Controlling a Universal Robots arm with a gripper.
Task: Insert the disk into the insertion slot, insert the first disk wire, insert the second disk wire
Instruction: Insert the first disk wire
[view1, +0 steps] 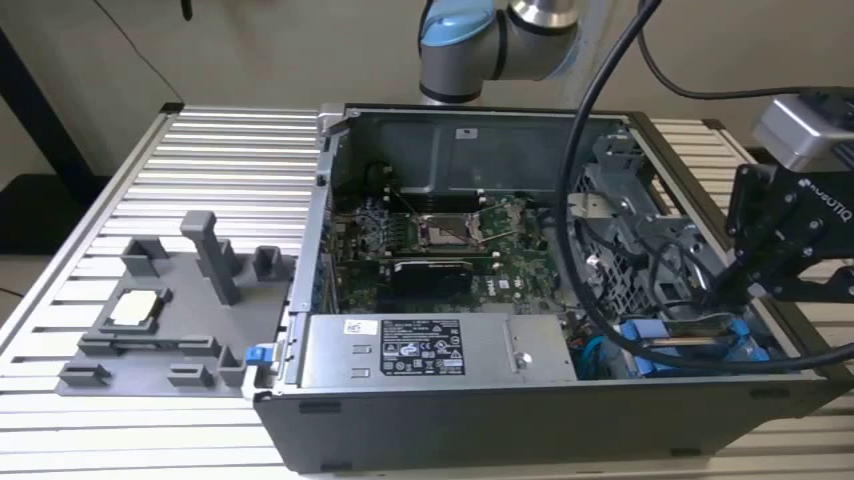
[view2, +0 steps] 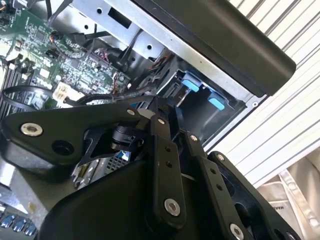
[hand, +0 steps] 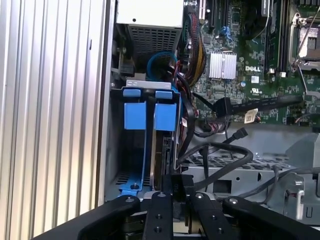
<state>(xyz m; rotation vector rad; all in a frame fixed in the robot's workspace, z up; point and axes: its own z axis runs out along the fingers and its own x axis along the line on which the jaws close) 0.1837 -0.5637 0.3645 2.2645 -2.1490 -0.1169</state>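
Disk (hand: 165, 117) seated in slot (hand: 117, 150) by case edge (hand: 102, 100), claw (hand: 179, 196) pinching blk wire plug (hand: 182, 182), cables (hand: 220, 155) crowding alongside

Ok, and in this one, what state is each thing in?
disk: standing in the insertion slot.
gripper: shut on the black wire connector.
black wire connector: at the disk's end; cannot tell if plugged in.
computer case: lying flat, side panel off.

Black cables (view1: 707, 362) cross the drive bay (view1: 654, 290) at the exterior view's lower right. The tabletop (view1: 227, 150) at upper left lies open.
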